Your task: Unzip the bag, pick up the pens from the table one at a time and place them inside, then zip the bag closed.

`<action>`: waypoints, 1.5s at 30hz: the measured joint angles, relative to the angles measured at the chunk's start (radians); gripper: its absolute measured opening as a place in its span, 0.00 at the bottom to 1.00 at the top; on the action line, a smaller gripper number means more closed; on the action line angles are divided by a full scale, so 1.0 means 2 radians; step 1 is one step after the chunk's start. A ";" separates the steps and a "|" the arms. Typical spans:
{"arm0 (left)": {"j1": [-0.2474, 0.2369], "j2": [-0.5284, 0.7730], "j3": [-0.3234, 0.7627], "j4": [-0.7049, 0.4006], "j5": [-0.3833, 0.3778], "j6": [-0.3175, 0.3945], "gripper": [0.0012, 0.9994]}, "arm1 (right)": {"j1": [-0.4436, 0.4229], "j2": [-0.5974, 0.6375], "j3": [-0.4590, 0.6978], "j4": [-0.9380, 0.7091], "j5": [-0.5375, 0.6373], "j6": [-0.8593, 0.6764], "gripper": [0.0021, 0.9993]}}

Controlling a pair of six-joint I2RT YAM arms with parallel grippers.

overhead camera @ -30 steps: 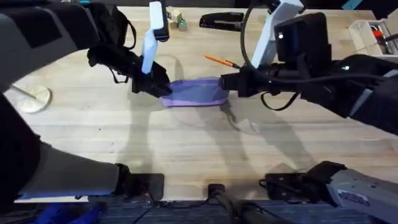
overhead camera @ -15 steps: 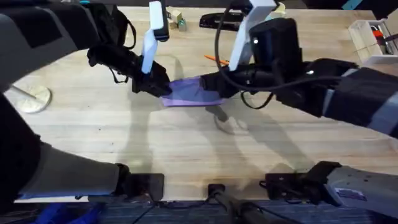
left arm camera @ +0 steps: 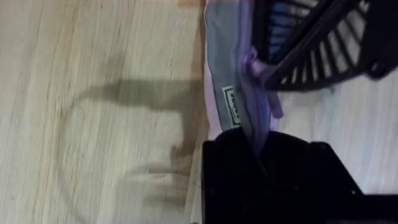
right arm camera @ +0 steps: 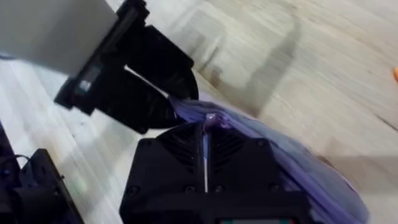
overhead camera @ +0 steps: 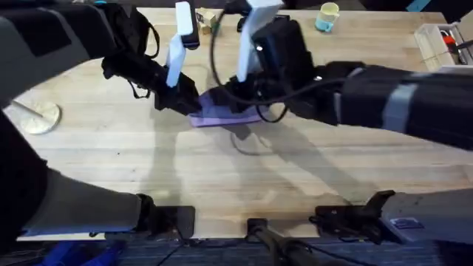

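Note:
The lavender bag (overhead camera: pixel 216 113) lies on the table (overhead camera: pixel 222 185) at centre back. My left gripper (overhead camera: pixel 188 102) is shut on the bag's left end; the left wrist view shows the bag's grey panel (left arm camera: pixel 224 68) running into that gripper (left arm camera: pixel 258 146). My right gripper (overhead camera: pixel 235 102) reaches across and sits on the bag's top close to the left one. In the right wrist view it (right arm camera: pixel 208 127) is shut on the purple zipper pull (right arm camera: pixel 212 119), with the bag (right arm camera: pixel 298 168) trailing behind. An orange sliver of a pen (right arm camera: pixel 395 73) shows at the edge.
A pale mug (overhead camera: pixel 327 15) stands at the back. A white box (overhead camera: pixel 442 41) with red markers sits at the back right. Small blocks (overhead camera: pixel 205 18) lie at the back, and a round disc (overhead camera: pixel 37 117) lies at the far left. Bare wood spreads toward the front.
My right gripper has slid left along the bag's top, from its right end to close beside the left gripper. The left gripper has held its place.

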 joint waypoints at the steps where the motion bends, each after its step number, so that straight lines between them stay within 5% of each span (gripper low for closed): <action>1: 0.000 0.000 0.000 0.000 -0.001 0.000 0.04 | 0.004 0.009 0.009 0.001 0.000 0.000 0.03; 12: 0.001 0.000 0.001 -0.001 -0.007 0.000 0.04 | 0.019 0.034 0.042 -0.012 0.009 -0.023 0.03; 20: 0.001 0.000 0.001 -0.006 -0.004 0.000 0.04 | 0.034 0.034 0.111 -0.149 -0.008 -0.111 0.03; 29: 0.001 0.000 0.001 -0.007 -0.004 0.000 0.04 | 0.051 0.034 0.111 -0.148 -0.009 -0.169 0.03; 36: 0.000 0.000 0.001 -0.004 -0.002 0.007 0.04 | 0.046 0.017 0.118 -0.183 0.029 -0.181 0.96; 45: 0.000 0.000 0.001 -0.004 0.000 0.005 0.04 | 0.006 -0.120 0.128 -0.309 0.039 -0.183 1.00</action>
